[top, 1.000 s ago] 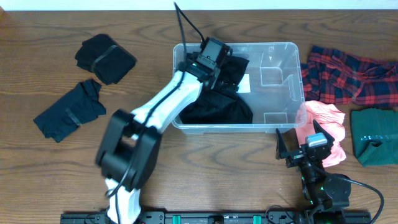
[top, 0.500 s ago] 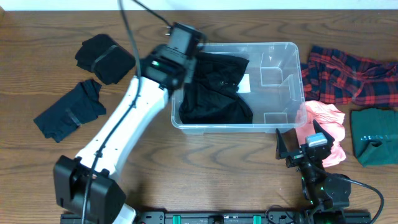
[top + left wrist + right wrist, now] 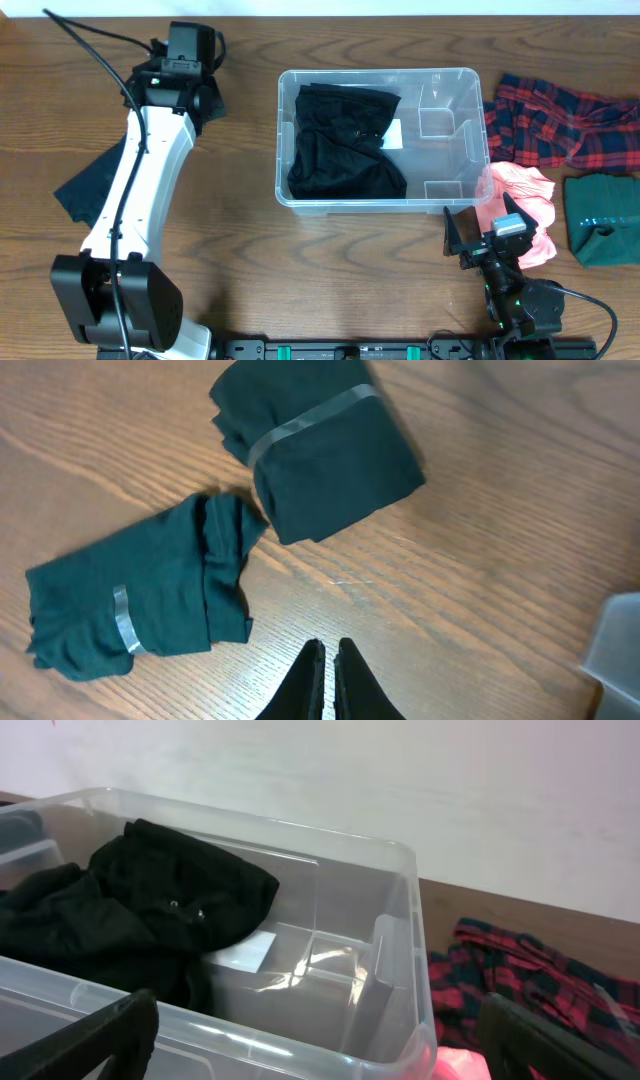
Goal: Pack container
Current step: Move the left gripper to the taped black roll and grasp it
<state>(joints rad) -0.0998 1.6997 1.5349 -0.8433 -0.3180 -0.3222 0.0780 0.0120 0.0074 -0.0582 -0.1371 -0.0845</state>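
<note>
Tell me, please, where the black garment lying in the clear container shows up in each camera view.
Overhead: the black garment is at picture centre, in the left half of the container.
Left wrist: not in it; only dark folded cloths on the table.
Right wrist: the garment is at picture left, inside the container.
Shared landmark: the white label on the container's bottom, beside the garment.
</note>
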